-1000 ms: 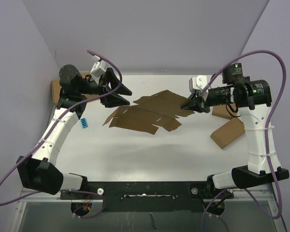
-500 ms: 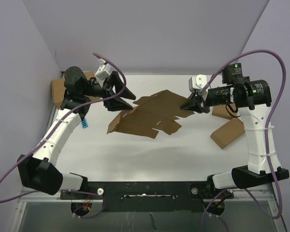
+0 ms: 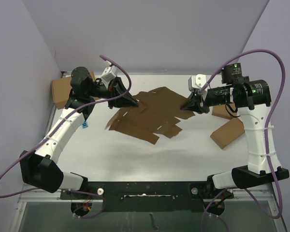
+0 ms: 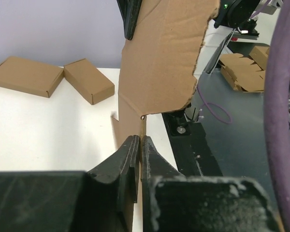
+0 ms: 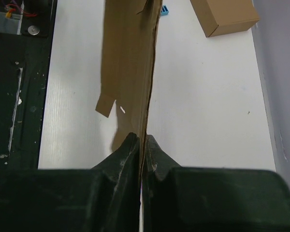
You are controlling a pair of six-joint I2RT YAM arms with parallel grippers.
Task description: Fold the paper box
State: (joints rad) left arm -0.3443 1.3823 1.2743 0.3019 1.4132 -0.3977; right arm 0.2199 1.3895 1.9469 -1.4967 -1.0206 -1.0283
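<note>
Hanging between the two tools, the paper box [image 3: 152, 113] is a flat cut sheet, its near flaps drooping toward the white table [image 3: 150, 154]; whether they touch it I cannot tell. The left tool [image 3: 133, 102] is clenched on one end and the right tool [image 3: 188, 106] is pinched on the other. From the right wrist the sheet runs edge-on, so most flaps are lost. Behind the left tool a closed carton [image 3: 59, 90] is half covered by the left arm [image 3: 67, 121]. Beyond the right tool lie two more boxes [image 3: 227, 133], one partly hidden. Lilac walls [image 3: 135, 34] hem the table.
</note>
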